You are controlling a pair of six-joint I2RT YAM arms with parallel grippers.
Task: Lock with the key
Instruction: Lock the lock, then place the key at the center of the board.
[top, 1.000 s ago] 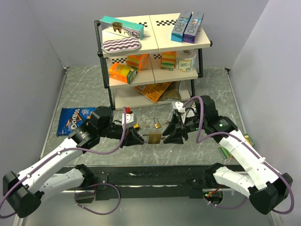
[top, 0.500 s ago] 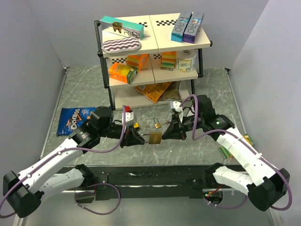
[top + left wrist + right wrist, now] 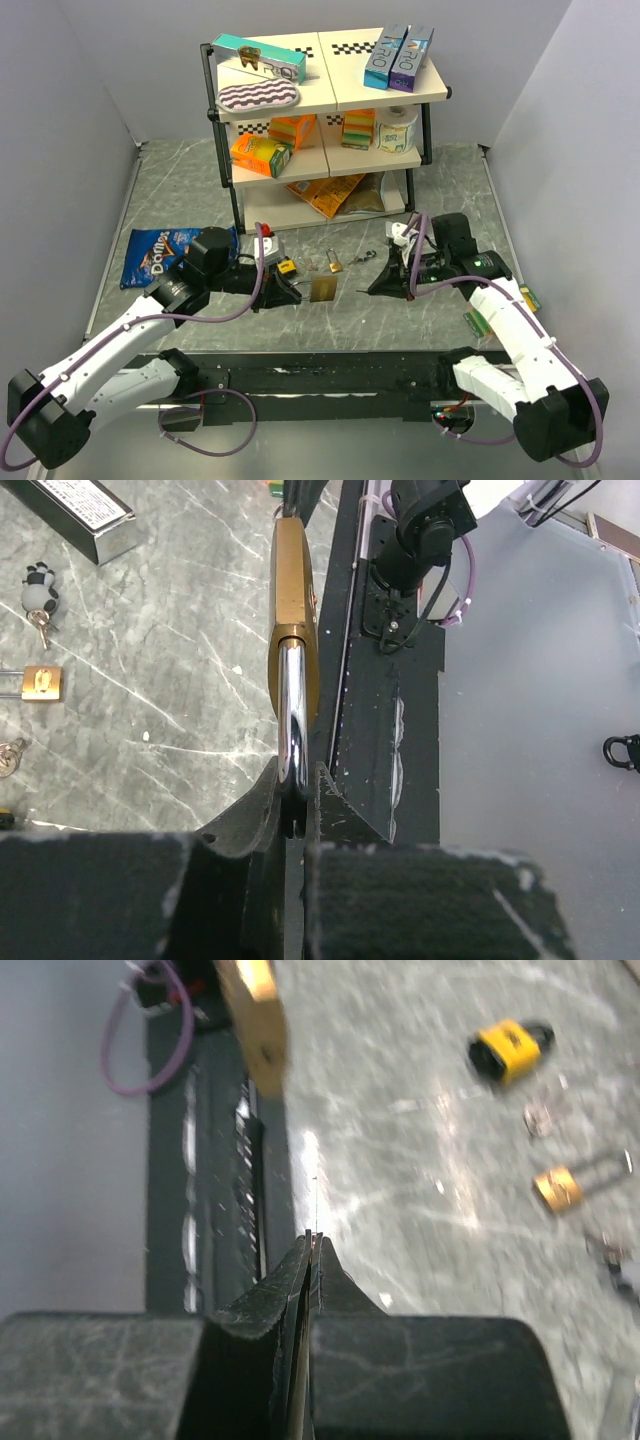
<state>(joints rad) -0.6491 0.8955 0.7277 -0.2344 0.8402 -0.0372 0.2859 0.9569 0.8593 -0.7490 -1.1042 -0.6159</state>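
Observation:
A large brass padlock (image 3: 292,590) hangs in the air in front of the arms, and my left gripper (image 3: 298,780) is shut on its steel shackle (image 3: 290,720). From above, the padlock (image 3: 323,289) sits just right of the left gripper (image 3: 290,292). My right gripper (image 3: 378,285) is shut and stands a short gap to the right of the lock. In the right wrist view its fingertips (image 3: 314,1238) pinch a thin blade seen edge-on, which looks like the key (image 3: 316,1205). The padlock body (image 3: 255,1015) shows ahead at the upper left.
On the table behind lie a yellow padlock (image 3: 286,267), a small brass padlock (image 3: 335,263) and loose keys (image 3: 370,256). A blue chip bag (image 3: 160,255) is at the left. A stocked shelf (image 3: 320,100) stands at the back. The black base rail (image 3: 330,375) runs below.
My right gripper closed at the bottom of the padlock, then pulled back to the right, away from it. The left gripper kept hold of the shackle and shifted slightly.

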